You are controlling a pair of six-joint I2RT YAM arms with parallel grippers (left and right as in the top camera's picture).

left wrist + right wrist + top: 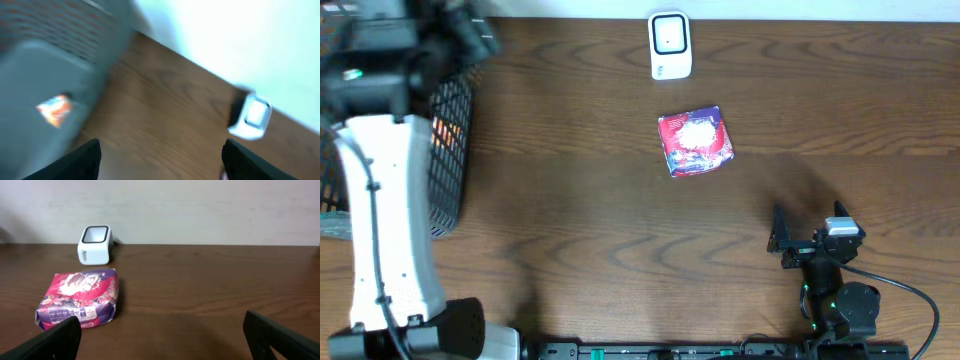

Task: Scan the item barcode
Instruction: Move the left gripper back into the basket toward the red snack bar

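Wooden table [570,200] bears a glossy red-and-purple packet [695,141].

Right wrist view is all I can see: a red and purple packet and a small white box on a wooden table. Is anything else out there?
Observer: Yes, a grey mesh basket stands on the left side, beyond your picture.
Operator: Is it empty?
Observer: No, something orange shows through the mesh; I cannot tell what.
Operator: Where is the other arm?
Observer: The left arm reaches up beside that basket, its left gripper open and holding nothing.
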